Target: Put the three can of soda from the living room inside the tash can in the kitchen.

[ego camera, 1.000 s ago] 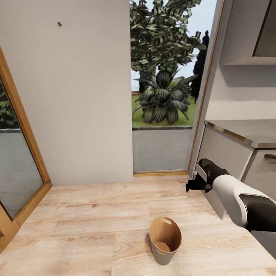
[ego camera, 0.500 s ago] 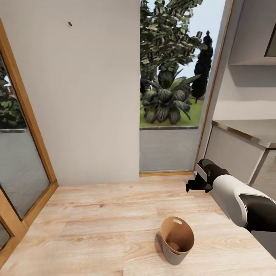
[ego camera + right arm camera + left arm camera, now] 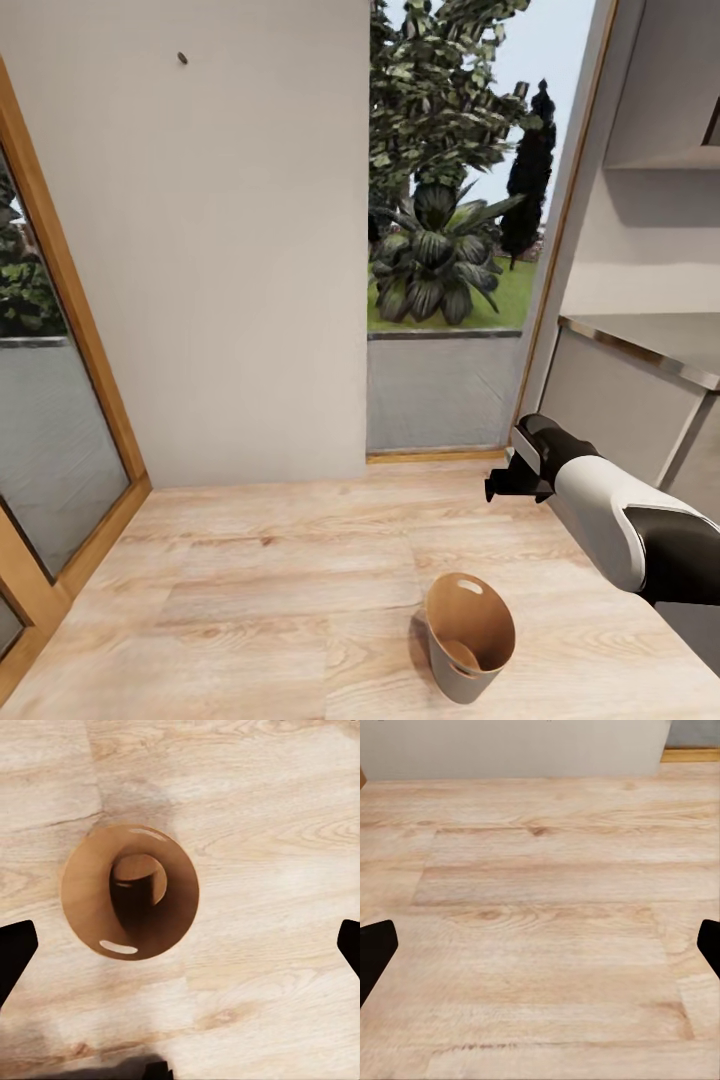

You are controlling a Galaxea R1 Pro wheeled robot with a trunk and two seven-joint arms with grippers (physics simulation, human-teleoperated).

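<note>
The trash can (image 3: pixel 468 635) stands upright on the wood floor, coppery-brown inside and pale outside, with an oval handle slot near its rim. My right gripper (image 3: pixel 506 484) hangs above and just beyond it, on the white and black arm. The right wrist view looks straight down into the trash can (image 3: pixel 131 892), whose inside is partly in dark shadow. My right gripper (image 3: pixel 180 945) is open, its black fingertips (image 3: pixel 15 949) wide apart and holding nothing. My left gripper (image 3: pixel 540 945) is open over bare floor. The soda cans are out of view.
A plain wall (image 3: pixel 200 250) faces me. A wood-framed glass pane (image 3: pixel 50 430) is at the left, and another pane (image 3: pixel 440 380) shows a leafy garden plant. Grey cabinets and countertop (image 3: pixel 640 345) stand at the right. Wood floor (image 3: pixel 250 580) stretches left of the trash can.
The head view has shifted: wall, panes and trash can have slid to the right, and the trash can sits lower in the picture. The right arm keeps its place in the view.
</note>
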